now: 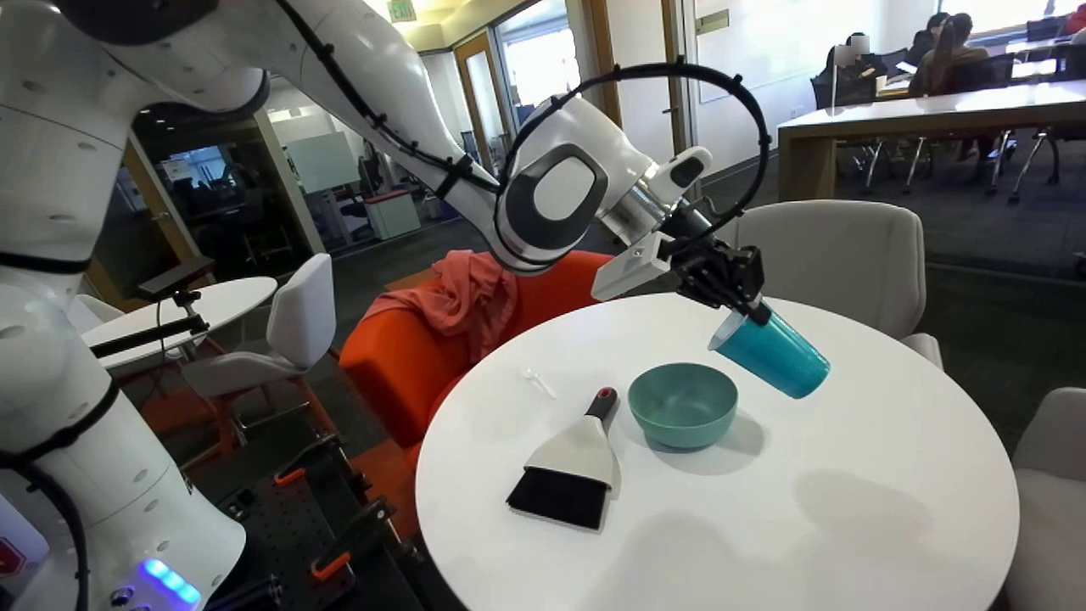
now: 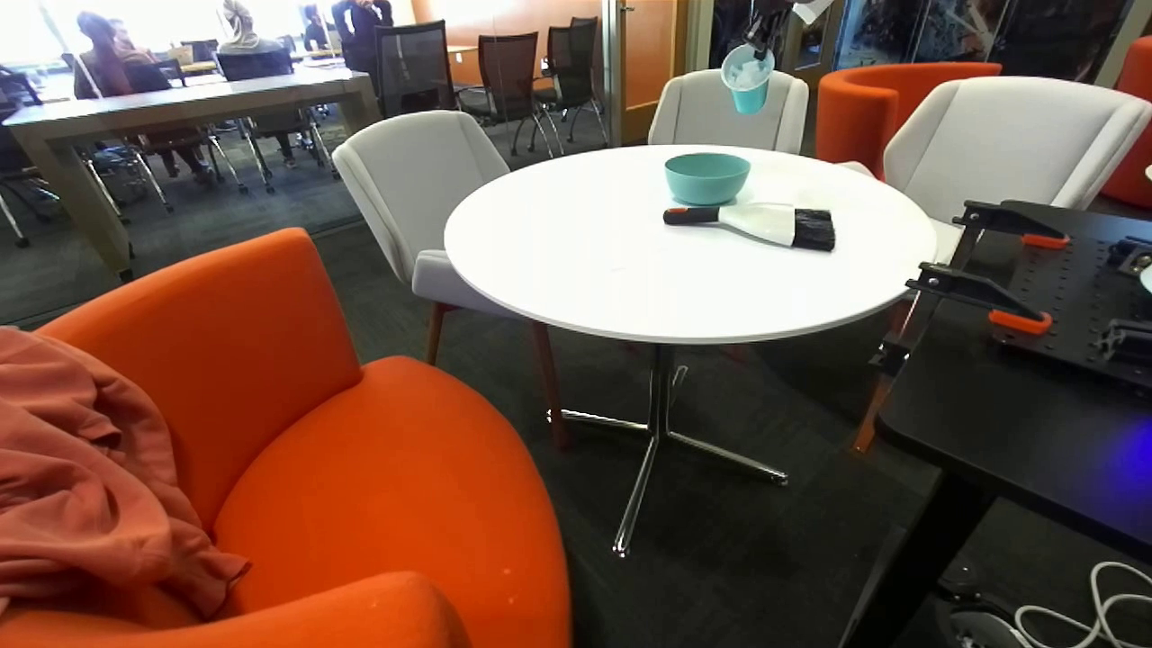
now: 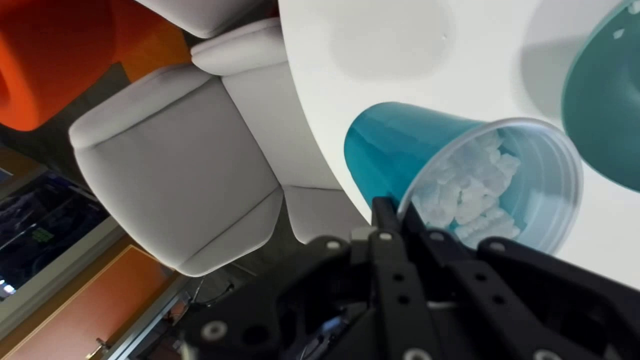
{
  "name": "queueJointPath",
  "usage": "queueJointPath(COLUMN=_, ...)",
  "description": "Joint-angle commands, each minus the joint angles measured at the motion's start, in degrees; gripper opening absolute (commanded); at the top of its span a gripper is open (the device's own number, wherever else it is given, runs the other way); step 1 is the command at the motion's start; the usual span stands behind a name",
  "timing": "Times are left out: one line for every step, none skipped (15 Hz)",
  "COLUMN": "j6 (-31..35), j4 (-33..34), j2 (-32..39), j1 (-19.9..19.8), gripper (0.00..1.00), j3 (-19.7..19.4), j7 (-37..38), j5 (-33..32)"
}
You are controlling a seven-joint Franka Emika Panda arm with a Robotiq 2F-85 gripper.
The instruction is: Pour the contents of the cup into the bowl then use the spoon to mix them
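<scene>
My gripper (image 3: 400, 212) is shut on the rim of the bright blue cup (image 1: 776, 352), one finger inside the wall and one outside. The cup is tilted above the table, its mouth facing the bowl's side. The white bits (image 3: 467, 192) lie inside the cup in the wrist view; they also show in an exterior view (image 2: 747, 75). The teal bowl (image 1: 684, 407) stands upright on the table beside the cup. A few white specks (image 3: 619, 33) are in the bowl; most of its inside is cut off in the wrist view. The small white spoon (image 1: 538, 382) lies on the table.
A brush (image 1: 573, 475) with a dark handle and black bristles lies beside the bowl on the round white table (image 1: 764, 543). A tiny white speck (image 3: 444, 36) is on the tabletop. Grey chairs (image 1: 836, 255) and an orange chair (image 1: 390, 365) stand around the table.
</scene>
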Motion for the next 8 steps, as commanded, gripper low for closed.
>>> queueJointPath(j6=2.2, j4=1.4, j2=9.3, j1=11.6, gripper=0.01, j3=-12.2, j7=9.7, j5=-2.3)
queueJointPath(j6=2.1, j4=1.5, j2=12.0, j1=14.2, gripper=0.01, j3=-14.8, j7=11.4, j5=-1.8)
queueJointPath(j6=1.7, j4=1.7, j2=14.8, j1=16.7, gripper=0.01, j3=-16.9, j7=13.3, j5=-1.5)
queueJointPath(j6=1.3, j4=2.0, j2=17.6, j1=18.8, gripper=0.01, j3=-18.4, j7=14.8, j5=-1.0)
queueJointPath(j6=0.7, j4=2.2, j2=20.1, j1=20.6, gripper=0.01, j3=-19.7, j7=16.1, j5=-0.5)
queueJointPath(j6=0.0, j4=2.5, j2=22.7, j1=22.0, gripper=0.01, j3=-20.5, j7=17.2, j5=-0.2)
queueJointPath(j6=-0.3, j4=2.6, j2=25.2, j1=23.5, gripper=0.01, j3=-21.5, j7=18.2, j5=0.1)
queueJointPath(j6=-0.6, j4=2.7, j2=27.4, j1=24.6, gripper=0.01, j3=-22.1, j7=18.8, j5=0.4)
